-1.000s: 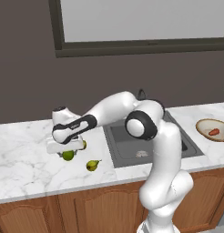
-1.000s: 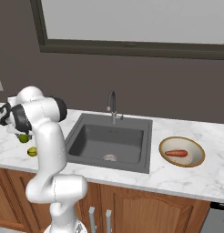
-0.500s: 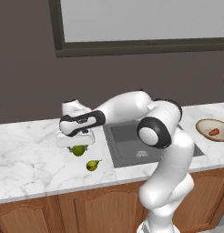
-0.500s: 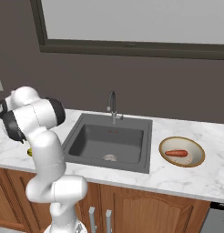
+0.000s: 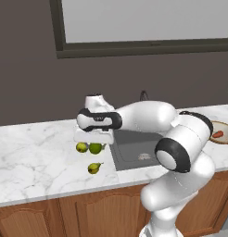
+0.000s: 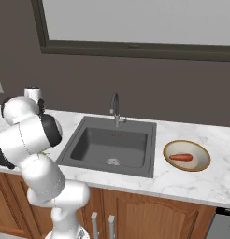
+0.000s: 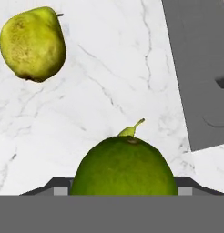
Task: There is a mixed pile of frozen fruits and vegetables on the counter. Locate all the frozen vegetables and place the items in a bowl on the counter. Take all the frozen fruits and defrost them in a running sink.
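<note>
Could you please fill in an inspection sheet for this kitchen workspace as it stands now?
Surface: white marble counter, with the dark sink and faucet set into it.
Job's things: carrot lies in the bowl, right of the sink. Bright green ball is held in the hand; yellow-green ball and pear sit on the counter, left of the sink.
Clutter: nothing seen.
Hand: hand is holding up the bright green ball, fingers either side of it.
Cables: nothing seen.
Surroundings: window in a dark wall, wooden cabinets below.
</note>
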You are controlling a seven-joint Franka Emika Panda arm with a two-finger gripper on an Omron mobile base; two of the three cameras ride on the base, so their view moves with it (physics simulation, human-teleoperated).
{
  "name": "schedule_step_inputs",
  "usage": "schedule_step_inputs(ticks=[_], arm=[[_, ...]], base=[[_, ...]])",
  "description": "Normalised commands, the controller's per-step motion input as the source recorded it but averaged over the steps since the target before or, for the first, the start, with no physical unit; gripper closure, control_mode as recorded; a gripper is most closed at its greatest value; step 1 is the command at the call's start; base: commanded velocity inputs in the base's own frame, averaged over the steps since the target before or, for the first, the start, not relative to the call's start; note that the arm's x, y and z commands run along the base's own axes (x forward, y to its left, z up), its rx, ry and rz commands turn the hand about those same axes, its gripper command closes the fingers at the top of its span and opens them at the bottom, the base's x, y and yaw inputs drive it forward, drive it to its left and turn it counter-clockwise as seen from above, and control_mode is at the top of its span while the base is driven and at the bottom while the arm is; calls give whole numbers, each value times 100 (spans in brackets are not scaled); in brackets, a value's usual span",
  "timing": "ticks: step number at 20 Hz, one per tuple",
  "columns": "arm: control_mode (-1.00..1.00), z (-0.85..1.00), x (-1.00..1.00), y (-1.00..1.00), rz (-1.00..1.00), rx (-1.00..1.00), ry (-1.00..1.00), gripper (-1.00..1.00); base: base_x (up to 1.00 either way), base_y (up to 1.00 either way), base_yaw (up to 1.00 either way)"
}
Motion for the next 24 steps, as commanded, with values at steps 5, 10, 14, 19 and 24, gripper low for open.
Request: schedule_step_inputs(ticks=[5, 10, 14, 19, 24], arm=[[-100, 24, -8, -60, -14, 3, 0, 100], [-100, 22, -7, -59, -15, 1, 1, 100], [-100, 11, -7, -53, -12, -2, 5, 100], [-100, 3, -4, -70, -13, -10, 8, 100], [-100, 4, -5, -76, -13, -12, 8, 100]], base=[[0, 0, 0], [0, 0, 0], [0, 0, 0], [0, 0, 0], [0, 0, 0]])
